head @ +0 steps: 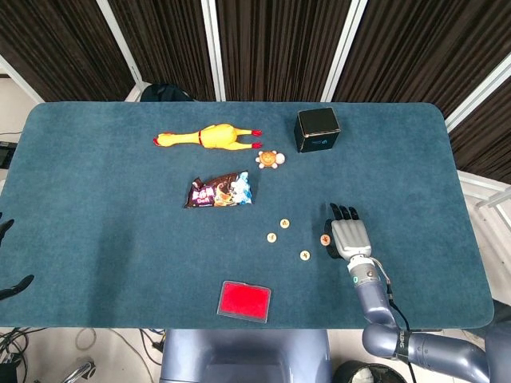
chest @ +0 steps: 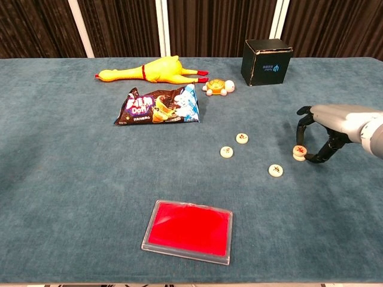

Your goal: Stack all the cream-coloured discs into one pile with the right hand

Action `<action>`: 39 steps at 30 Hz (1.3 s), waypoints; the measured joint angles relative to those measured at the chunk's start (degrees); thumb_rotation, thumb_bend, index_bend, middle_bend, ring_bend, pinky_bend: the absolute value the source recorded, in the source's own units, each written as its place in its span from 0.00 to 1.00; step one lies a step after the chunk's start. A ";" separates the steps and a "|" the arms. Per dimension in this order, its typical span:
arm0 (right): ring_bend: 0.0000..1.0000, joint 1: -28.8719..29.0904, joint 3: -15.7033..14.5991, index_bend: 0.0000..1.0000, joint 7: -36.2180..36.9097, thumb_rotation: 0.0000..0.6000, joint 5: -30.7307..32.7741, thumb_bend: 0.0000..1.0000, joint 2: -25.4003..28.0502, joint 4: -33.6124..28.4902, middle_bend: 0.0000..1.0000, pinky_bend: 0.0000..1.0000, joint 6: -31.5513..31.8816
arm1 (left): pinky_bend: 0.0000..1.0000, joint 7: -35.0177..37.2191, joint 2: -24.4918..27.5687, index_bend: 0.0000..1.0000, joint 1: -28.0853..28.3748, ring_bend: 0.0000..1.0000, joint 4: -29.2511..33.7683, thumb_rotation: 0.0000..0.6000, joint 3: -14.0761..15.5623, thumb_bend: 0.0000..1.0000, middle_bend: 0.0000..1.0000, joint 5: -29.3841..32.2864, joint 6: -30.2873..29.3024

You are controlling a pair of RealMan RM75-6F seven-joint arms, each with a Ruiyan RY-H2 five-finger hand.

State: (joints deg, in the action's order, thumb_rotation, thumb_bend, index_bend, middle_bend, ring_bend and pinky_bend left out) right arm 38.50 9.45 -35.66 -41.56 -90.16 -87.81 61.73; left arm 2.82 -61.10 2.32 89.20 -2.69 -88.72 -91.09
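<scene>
A red tray (chest: 187, 231) lies nearest. Beyond it, three cream discs (chest: 275, 171) lie loose; the right hand (chest: 326, 133) has its fingers at a fourth (chest: 299, 152) stacked on a fifth. Farther back: snack bag (chest: 158, 106), toy turtle (chest: 218, 86), rubber chicken (chest: 151, 69), black box (chest: 267, 61). The left hand (head: 9, 259) can't be judged.
</scene>
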 measured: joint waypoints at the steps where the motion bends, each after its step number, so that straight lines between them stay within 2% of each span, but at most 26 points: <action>1: 0.00 -0.08 -0.10 0.41 -0.07 1.00 -0.13 0.41 0.18 -0.49 0.00 0.00 0.20 | 0.03 0.02 0.00 0.12 0.00 0.00 0.00 1.00 0.00 0.10 0.00 0.02 0.04; 8: 0.00 -0.72 -0.53 0.38 -0.92 1.00 -1.42 0.41 0.88 -5.31 0.00 0.00 3.35 | 0.03 -0.04 -0.07 0.12 -0.02 0.00 0.10 1.00 -0.04 0.10 0.00 -0.04 -0.13; 14: 0.00 -0.99 -1.07 0.38 -1.90 1.00 -2.77 0.41 -0.75 -7.35 0.00 0.00 5.61 | 0.03 -0.09 -0.07 0.12 -0.05 0.00 0.20 1.00 -0.06 0.10 0.00 0.03 -0.13; 27: 0.00 -1.11 -1.72 0.38 -2.81 1.00 -3.06 0.41 -6.92 -5.21 0.00 0.00 7.04 | 0.03 0.37 -0.01 0.12 -0.09 0.00 0.28 1.00 -0.24 0.10 0.00 0.38 -0.11; 39: 0.00 -1.39 -1.35 0.39 -2.94 1.00 -2.63 0.41 -8.37 -2.51 0.00 0.00 6.54 | 0.03 0.47 0.03 0.12 -0.10 0.00 0.29 1.00 -0.31 0.10 0.00 0.51 -0.06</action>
State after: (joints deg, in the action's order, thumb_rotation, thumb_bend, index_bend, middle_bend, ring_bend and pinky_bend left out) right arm 37.12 8.10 -38.60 -44.18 -98.53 -90.31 68.28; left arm 3.29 -61.07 2.22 89.49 -3.01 -88.21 -91.15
